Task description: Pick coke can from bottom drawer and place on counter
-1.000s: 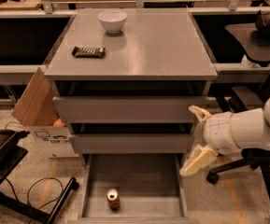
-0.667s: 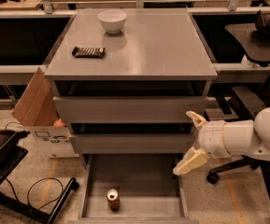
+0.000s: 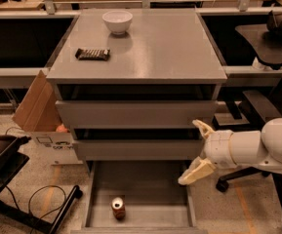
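The coke can (image 3: 118, 208) stands upright on the floor of the pulled-out bottom drawer (image 3: 150, 189), near its front left. The grey counter (image 3: 155, 48) tops the cabinet. My gripper (image 3: 196, 150) is open and empty, fingers spread one above the other, at the right edge of the cabinet just above the drawer's right wall. It is up and to the right of the can, well apart from it.
A white bowl (image 3: 117, 21) and a dark snack-bar wrapper (image 3: 92, 54) lie on the counter. A cardboard box (image 3: 38, 113) stands left of the cabinet. An office chair (image 3: 267, 57) is at right. Cables and a black stand (image 3: 33, 204) lie at bottom left.
My gripper and arm have moved left and slightly down, closer to the open drawer's right side. The can has not moved.
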Controlling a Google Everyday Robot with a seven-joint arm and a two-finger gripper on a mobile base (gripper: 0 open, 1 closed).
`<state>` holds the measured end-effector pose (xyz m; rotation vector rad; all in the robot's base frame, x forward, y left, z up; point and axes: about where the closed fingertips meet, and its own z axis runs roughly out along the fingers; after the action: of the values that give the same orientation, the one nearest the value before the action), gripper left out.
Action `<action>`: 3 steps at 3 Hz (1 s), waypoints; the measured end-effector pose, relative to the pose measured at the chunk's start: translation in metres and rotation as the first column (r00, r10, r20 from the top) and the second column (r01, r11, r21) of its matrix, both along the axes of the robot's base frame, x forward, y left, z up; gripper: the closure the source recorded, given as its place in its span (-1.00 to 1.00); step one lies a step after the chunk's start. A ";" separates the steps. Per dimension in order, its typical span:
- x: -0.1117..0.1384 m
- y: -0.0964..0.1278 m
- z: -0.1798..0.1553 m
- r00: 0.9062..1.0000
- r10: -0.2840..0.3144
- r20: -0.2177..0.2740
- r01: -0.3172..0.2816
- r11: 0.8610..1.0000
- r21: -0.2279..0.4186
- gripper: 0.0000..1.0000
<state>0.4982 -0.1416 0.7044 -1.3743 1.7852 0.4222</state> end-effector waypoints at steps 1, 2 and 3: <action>0.000 0.028 -0.067 0.997 0.005 -0.076 -0.002 0.999 0.038 -1.00; 0.003 0.060 -0.156 0.991 0.033 -0.133 -0.023 0.997 0.074 -1.00; 0.006 0.083 -0.232 0.983 0.069 -0.172 -0.049 0.991 0.121 -1.00</action>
<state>0.5038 -0.0582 0.4727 -1.3448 1.8327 0.6877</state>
